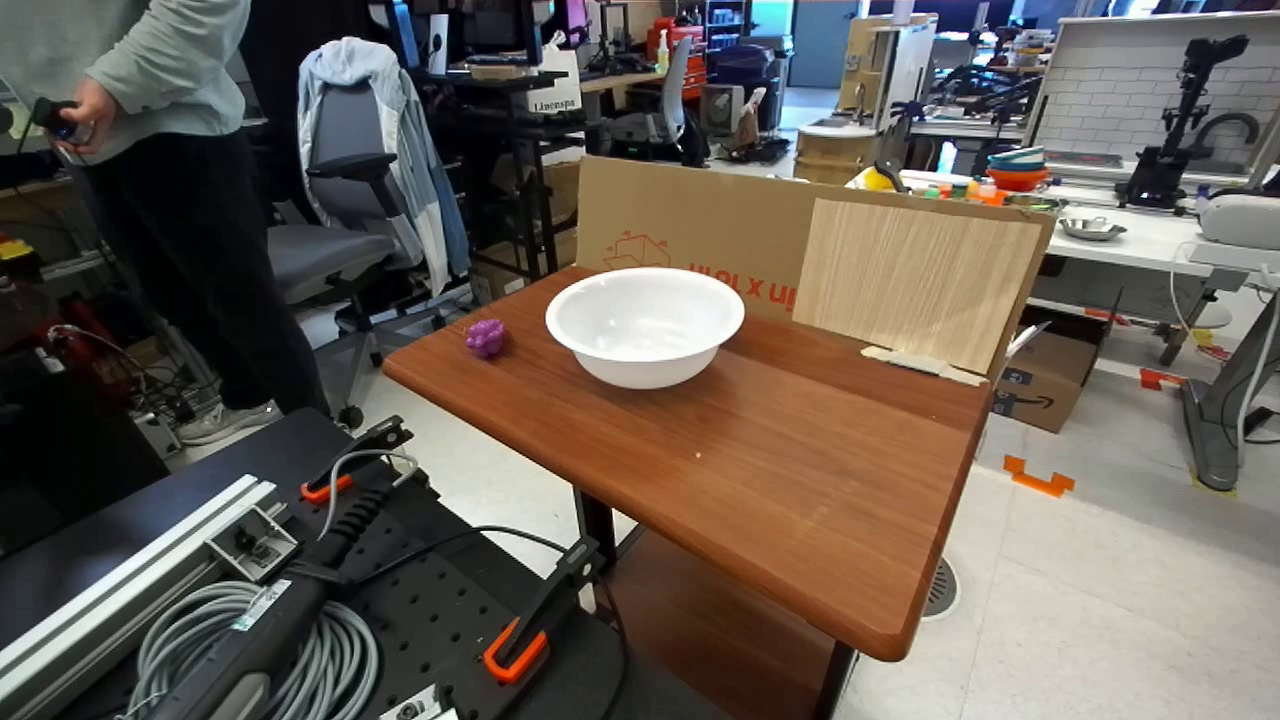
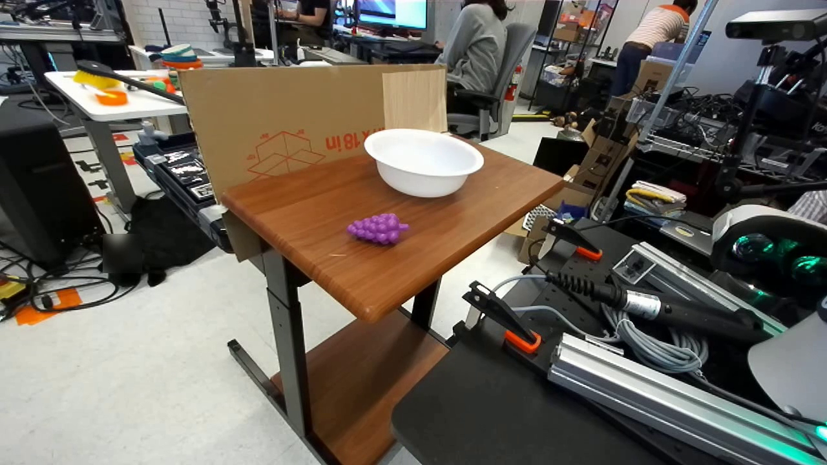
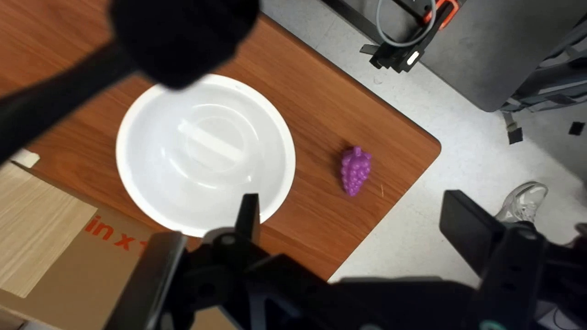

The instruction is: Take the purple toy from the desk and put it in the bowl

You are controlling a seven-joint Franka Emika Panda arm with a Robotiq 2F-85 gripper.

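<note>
The purple toy (image 1: 486, 338), shaped like a bunch of grapes, lies on the reddish-brown desk (image 1: 800, 500) near a corner, beside the bowl and apart from it. It also shows in an exterior view (image 2: 378, 229) and the wrist view (image 3: 356, 170). The wide white bowl (image 1: 645, 325) stands upright on the desk and looks empty; it also shows in an exterior view (image 2: 424, 163) and the wrist view (image 3: 206, 151). My gripper (image 3: 352, 201) is open and empty, high above the desk, with the toy seen between and beyond its fingertips. Neither exterior view shows the gripper.
A cardboard sheet (image 1: 690, 215) stands along one desk edge with a pale plywood board (image 1: 915, 275) against it. A black base table (image 2: 491, 400) with clamps, cables and an aluminium rail stands beside the desk. A person (image 1: 180, 180) stands nearby.
</note>
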